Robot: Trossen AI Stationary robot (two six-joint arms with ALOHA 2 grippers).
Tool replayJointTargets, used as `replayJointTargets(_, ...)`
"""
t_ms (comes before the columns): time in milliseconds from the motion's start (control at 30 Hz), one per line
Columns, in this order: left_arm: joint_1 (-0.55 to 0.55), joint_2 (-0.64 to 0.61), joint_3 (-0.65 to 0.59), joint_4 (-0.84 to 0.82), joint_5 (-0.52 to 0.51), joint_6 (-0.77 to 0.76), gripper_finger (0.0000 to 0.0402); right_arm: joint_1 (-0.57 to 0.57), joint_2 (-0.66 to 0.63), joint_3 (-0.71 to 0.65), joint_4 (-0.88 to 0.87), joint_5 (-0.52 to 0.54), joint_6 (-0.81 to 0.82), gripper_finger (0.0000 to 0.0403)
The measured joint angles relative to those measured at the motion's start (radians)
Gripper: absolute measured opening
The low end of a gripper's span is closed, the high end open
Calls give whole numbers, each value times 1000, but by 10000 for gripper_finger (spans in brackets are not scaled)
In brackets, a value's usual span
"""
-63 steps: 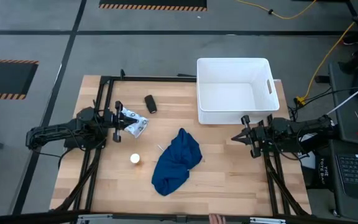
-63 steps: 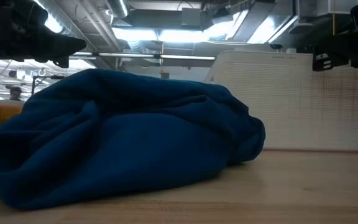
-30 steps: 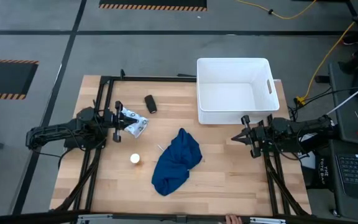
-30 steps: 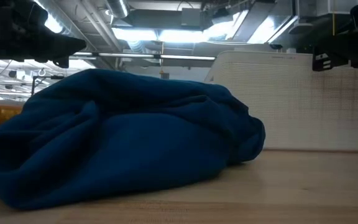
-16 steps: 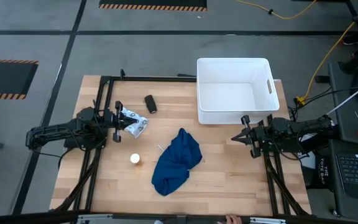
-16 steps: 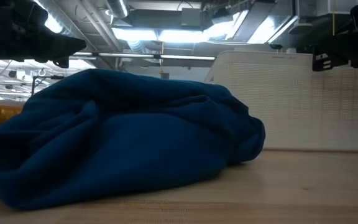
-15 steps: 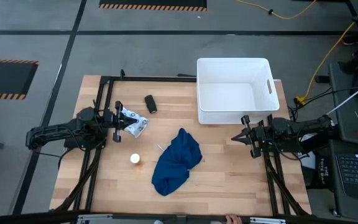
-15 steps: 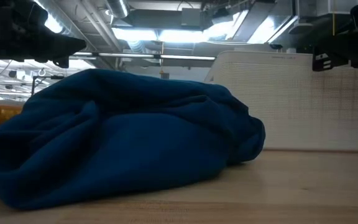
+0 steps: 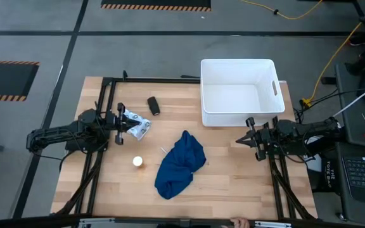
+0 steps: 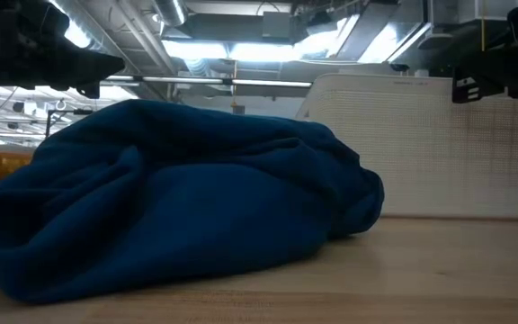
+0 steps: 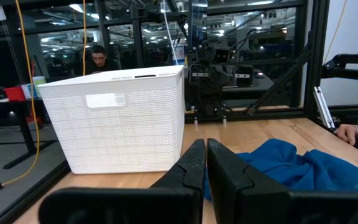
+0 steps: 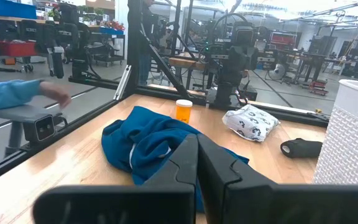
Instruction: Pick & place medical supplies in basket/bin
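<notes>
From my remote station, the overhead picture had the left hand [image 9: 120,120] at the left-centre of the frame, over the left edge of the wooden counter [image 9: 233,183], its fingers pressed together and holding nothing. Just to its right lay the small white packet [image 9: 136,125] with dark printed marks, close by the fingertips, though I could not tell whether they touched. Above and slightly right of the packet sat the small black cylinder [image 9: 153,106], and below the packet, near the lower left of the counter, the tiny white-orange round item [image 9: 137,161] stood apart from everything else. At the centre of the frame the dark-blue cloth [image 9: 179,164] lay crumpled in a heap on the counter, and it filled most of the table-level picture. In the upper right of the overhead frame stood the white tub [image 9: 239,63], with nothing showing inside it and a slot handle on its right wall. Just below the tub's lower right corner, at the right-centre of the frame, I saw the right hand [image 9: 246,139] hovering, its fingers likewise closed on nothing and pointing toward the cloth.
</notes>
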Motion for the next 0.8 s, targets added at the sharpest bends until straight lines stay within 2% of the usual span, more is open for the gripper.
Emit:
replayJointTargets(567, 0, 0, 0, 14, 0, 17, 8, 0, 0, 0, 0, 0, 6, 8)
replayJointTargets(800, 0, 0, 0, 14, 0, -2, 11, 0, 0, 0, 0, 0, 173, 8)
